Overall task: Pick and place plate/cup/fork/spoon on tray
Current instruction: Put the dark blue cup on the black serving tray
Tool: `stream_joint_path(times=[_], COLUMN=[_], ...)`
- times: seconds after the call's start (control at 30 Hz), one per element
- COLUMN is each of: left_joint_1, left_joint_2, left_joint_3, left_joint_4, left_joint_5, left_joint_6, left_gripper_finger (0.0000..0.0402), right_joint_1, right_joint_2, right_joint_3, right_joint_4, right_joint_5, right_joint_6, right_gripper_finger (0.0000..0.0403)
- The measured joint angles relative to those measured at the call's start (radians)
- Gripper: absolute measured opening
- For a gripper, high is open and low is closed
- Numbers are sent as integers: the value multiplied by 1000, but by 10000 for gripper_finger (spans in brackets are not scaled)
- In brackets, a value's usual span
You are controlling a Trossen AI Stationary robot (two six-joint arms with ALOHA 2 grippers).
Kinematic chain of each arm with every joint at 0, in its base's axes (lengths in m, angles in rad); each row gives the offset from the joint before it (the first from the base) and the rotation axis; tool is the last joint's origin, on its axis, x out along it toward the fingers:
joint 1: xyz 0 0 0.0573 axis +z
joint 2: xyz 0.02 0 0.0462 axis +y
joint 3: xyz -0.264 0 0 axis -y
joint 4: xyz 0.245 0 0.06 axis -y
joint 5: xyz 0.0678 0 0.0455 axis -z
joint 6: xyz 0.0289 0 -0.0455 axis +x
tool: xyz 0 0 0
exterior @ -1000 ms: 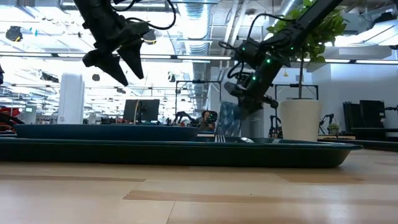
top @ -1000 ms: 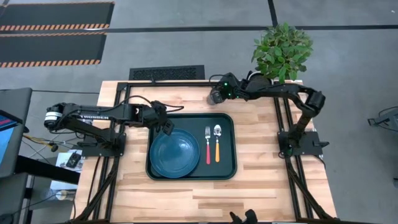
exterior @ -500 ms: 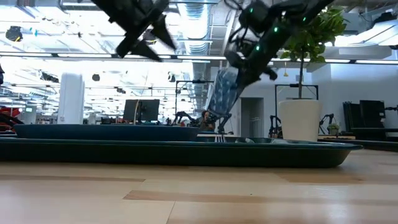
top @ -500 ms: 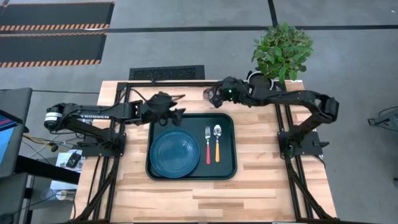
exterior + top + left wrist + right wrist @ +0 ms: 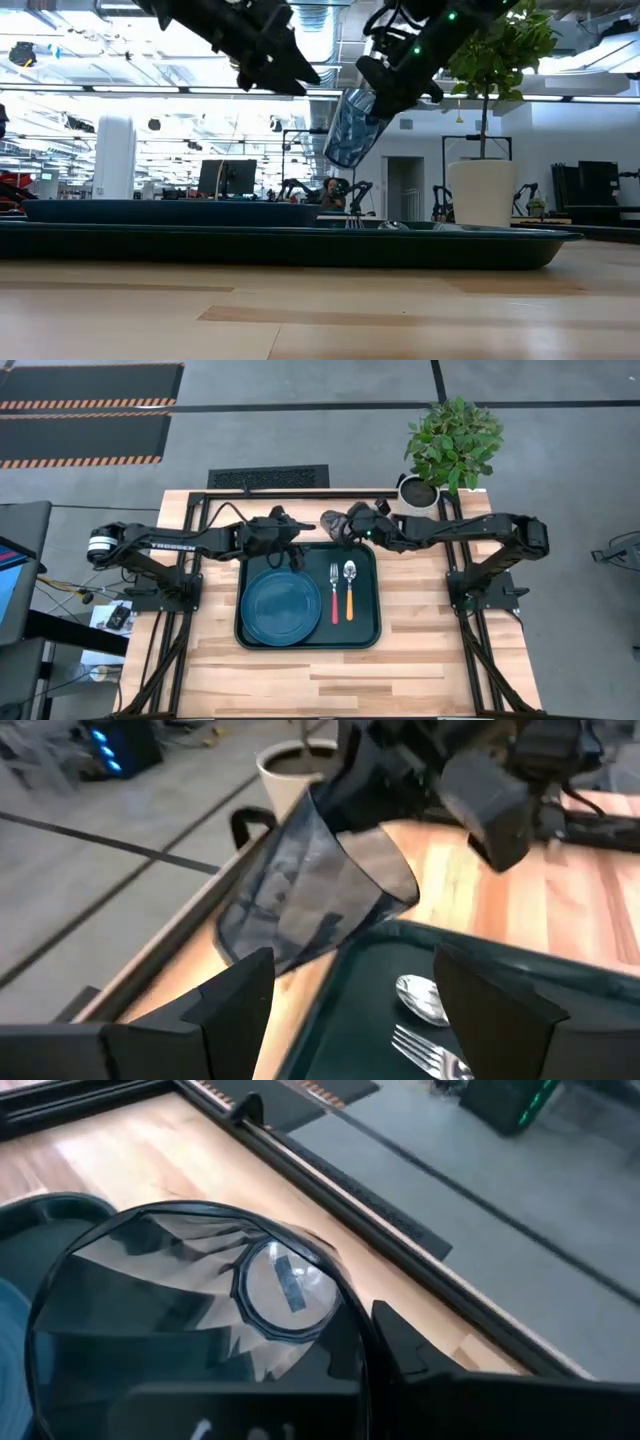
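High view, counts: one tray (image 5: 368, 635), one plate (image 5: 281, 605), one fork (image 5: 334, 592), one spoon (image 5: 349, 589), one cup (image 5: 333, 523).
High view, tray contents: plate, fork, spoon; fork and spoon side by side, beside the plate.
Low view, cup: lifted clear above the tray (image 5: 300, 247), tilted, pinched by right gripper (image 5: 385, 88).
Left wrist view, left gripper (image 5: 350, 1010): jaws spread, empty, just beside cup (image 5: 310, 885).
Right wrist view, cup (image 5: 200, 1320): clamped at the rim.

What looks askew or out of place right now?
Only the cup: the right gripper holds it tilted in the air above the tray's far edge. Plate, fork and spoon lie tidy.
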Motion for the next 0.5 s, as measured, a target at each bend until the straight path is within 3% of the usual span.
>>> stream_joint_path(times=[0.33,0.5], left_joint_1=[7,39], left_joint_2=[35,35], left_joint_3=[39,66], left_joint_4=[21,29], left_joint_5=[51,66], left_joint_6=[11,-54], left_gripper_finger=[262,262], right_joint_1=[48,61], right_joint_2=[0,0], right_joint_3=[0,0], right_joint_4=[3,13], right_joint_5=[49,53], right_joint_6=[-75,-79], right_gripper_finger=[17,17])
